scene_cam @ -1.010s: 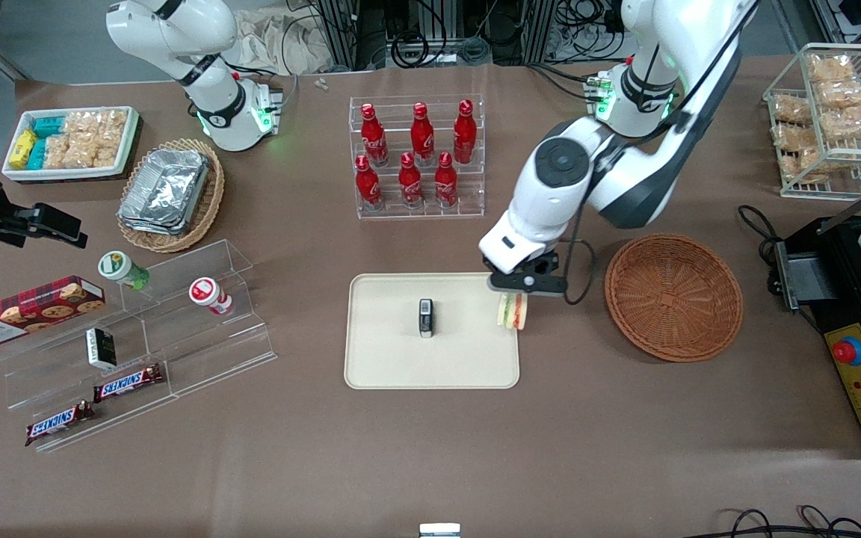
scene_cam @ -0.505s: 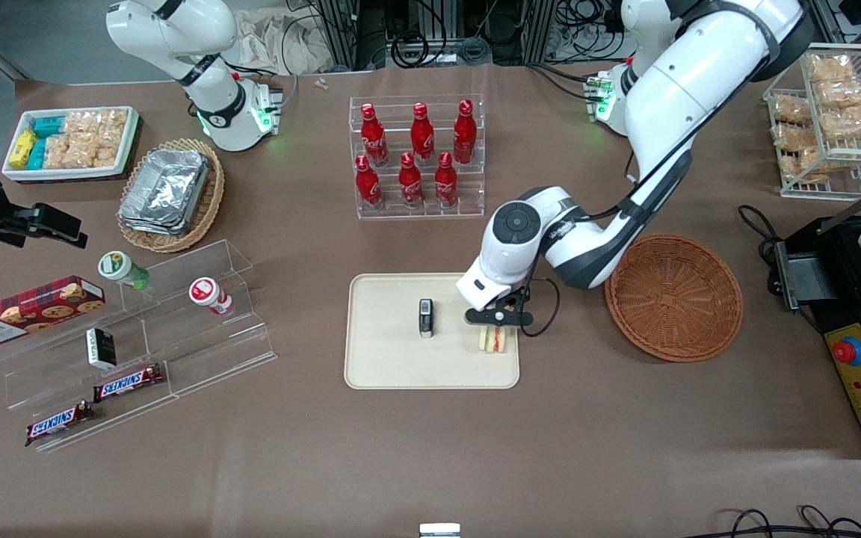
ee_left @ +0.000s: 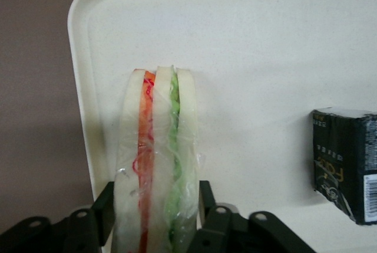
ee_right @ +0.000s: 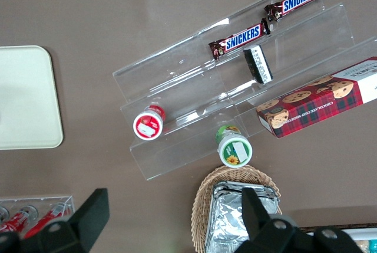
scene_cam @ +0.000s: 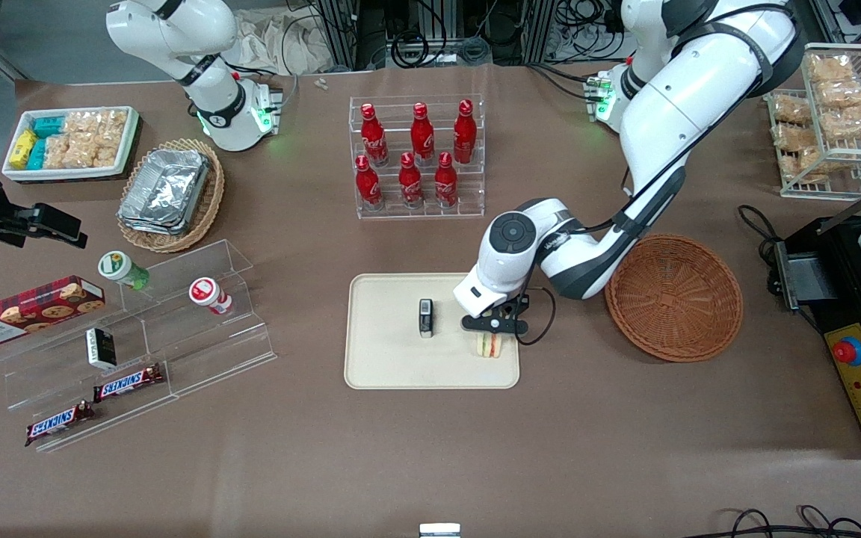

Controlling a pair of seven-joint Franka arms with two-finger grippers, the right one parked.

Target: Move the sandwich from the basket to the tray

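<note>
The wrapped sandwich (scene_cam: 487,345) stands on edge on the cream tray (scene_cam: 386,359), near the tray's edge that faces the basket. My left gripper (scene_cam: 492,329) is low over it and shut on the sandwich. In the left wrist view the sandwich (ee_left: 158,158) shows orange-red and green filling between pale bread, with one black finger (ee_left: 207,197) pressed on each flat side, above the tray (ee_left: 265,46). The reddish-brown wicker basket (scene_cam: 673,297) lies empty beside the tray, toward the working arm's end.
A small black packet (scene_cam: 426,317) stands on the tray's middle, also in the left wrist view (ee_left: 344,161). A clear rack of red bottles (scene_cam: 417,157) is farther from the front camera. Acrylic steps with snacks (scene_cam: 139,336) lie toward the parked arm's end.
My gripper has carried the sandwich from above the tray's basket-side edge inward and down, nearer the front camera. It now stands low on the tray surface.
</note>
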